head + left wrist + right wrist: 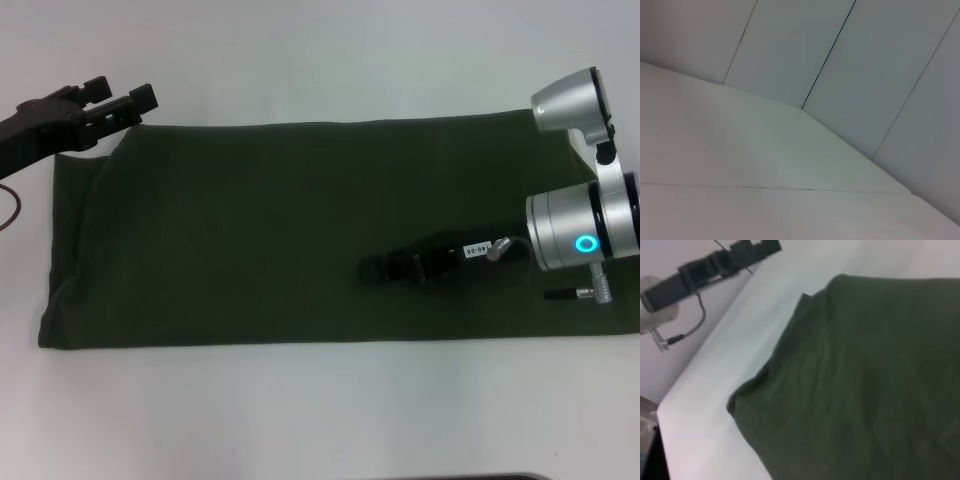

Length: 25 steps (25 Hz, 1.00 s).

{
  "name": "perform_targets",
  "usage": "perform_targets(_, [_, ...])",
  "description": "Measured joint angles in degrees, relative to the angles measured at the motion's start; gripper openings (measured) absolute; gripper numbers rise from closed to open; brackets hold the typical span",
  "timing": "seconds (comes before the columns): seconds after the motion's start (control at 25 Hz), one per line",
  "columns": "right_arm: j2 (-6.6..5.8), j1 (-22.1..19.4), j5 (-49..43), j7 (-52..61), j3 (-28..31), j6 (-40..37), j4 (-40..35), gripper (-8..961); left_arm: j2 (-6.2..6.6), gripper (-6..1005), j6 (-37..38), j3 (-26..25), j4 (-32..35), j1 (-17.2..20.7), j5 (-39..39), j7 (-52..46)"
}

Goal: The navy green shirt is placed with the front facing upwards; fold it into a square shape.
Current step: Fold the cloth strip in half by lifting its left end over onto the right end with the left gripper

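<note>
R gripper (375,269) hangs nearest me over the navy green shirt (260,210), a folded band on the table (300,420), can't tell its jaws; L gripper (125,100) spread open, empty, by far-left corner.

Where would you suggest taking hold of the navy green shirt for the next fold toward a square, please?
The navy green shirt lies as a long flat band across the table. I would grip the two corners of one short end, probably the robot's-left end, where the left hand is beside the far corner, coming in from outside that edge and carrying it across. The right hand is over the middle.
</note>
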Motion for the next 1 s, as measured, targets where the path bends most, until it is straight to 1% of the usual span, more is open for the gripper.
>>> perform_targets(0.24, [0.02,0.2,0.0,0.9,-2.8,2.8,0.9,20,-0.12,888,-0.3,0.0,0.0,-0.1,0.0,-0.1])
perform_targets(0.44, [0.02,0.2,0.0,1.4,-4.0,3.4,1.1,20,-0.12,888,-0.9,0.0,-0.1,-0.3,0.0,-0.1])
perform_targets(0.68, [0.02,0.3,0.6,0.6,-3.6,1.0,-0.8,20,-0.11,888,-1.4,0.0,-0.1,-0.5,0.0,-0.1])
perform_targets(0.8, [0.02,0.5,2.3,0.1,-3.7,-1.2,-1.9,21,-0.11,888,-1.5,0.0,-0.1,-0.5,0.0,-0.1])
perform_targets(1.0, [0.22,2.6,3.6,-0.1,-4.5,-1.4,-1.3,21,-0.22,888,-1.5,-0.1,-0.1,-0.5,-0.1,0.1])
